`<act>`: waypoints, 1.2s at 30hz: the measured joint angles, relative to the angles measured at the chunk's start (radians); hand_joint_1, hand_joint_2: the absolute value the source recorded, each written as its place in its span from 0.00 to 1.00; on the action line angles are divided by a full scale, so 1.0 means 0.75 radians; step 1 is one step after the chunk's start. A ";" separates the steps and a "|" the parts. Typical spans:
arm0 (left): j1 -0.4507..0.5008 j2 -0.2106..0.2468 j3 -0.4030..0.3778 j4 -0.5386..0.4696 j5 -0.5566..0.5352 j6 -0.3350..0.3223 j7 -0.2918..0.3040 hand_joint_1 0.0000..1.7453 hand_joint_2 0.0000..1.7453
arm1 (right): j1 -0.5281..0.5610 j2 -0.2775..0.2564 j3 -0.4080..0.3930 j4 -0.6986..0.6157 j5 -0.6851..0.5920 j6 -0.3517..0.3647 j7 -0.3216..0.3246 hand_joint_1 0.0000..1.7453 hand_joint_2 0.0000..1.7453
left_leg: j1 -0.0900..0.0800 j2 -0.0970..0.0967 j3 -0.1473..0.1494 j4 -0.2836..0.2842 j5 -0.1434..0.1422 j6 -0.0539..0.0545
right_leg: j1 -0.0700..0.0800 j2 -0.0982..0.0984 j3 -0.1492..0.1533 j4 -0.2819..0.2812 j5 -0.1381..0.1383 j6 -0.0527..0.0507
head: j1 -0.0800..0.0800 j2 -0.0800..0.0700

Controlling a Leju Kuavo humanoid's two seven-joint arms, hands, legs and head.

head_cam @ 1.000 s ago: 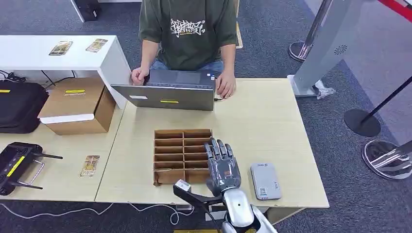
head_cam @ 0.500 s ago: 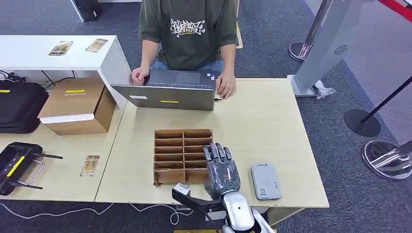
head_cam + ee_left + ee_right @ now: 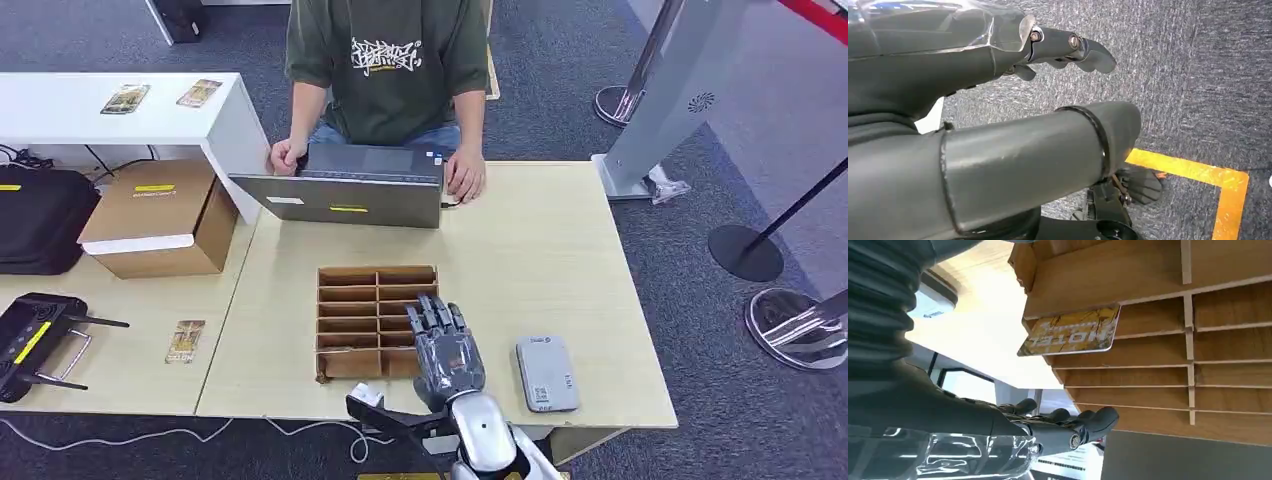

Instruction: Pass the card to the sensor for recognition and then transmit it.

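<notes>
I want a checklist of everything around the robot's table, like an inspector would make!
Surface: light wooden table, mostly bare.
Job's things: wooden slot box; yellow hotel card standing in a slot; grey card sensor beside the box.
Clutter: another card, black controller, cardboard box, laptop.
Hands: right hand over the slot box, empty; left hand hanging above carpet, empty.
Cables: white cable under the table edge.
Surroundings: person at the laptop; barrier posts.
</notes>
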 joint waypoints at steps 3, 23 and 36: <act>0.000 0.000 0.000 0.000 0.001 0.009 -0.009 0.00 0.00 | -0.001 -0.002 0.000 0.014 0.005 -0.006 0.001 0.00 1.00 | 0.000 0.000 0.000 0.000 0.000 0.000 | 0.000 0.000 0.000 0.000 0.000 0.000 | -0.001 0.000; 0.002 -0.009 0.000 0.000 0.028 0.011 -0.028 0.00 0.00 | -0.002 -0.009 0.000 0.038 0.017 -0.024 -0.021 0.00 1.00 | 0.000 0.000 0.000 0.000 0.000 0.000 | 0.000 0.000 0.000 0.000 0.000 0.000 | -0.001 0.000; 0.004 -0.010 0.000 0.000 0.023 0.037 -0.047 0.00 0.00 | 0.015 -0.032 0.000 -0.024 0.032 -0.020 -0.003 0.00 1.00 | 0.000 0.000 0.000 0.000 0.000 0.000 | 0.000 0.000 0.000 0.000 0.000 0.000 | -0.001 0.000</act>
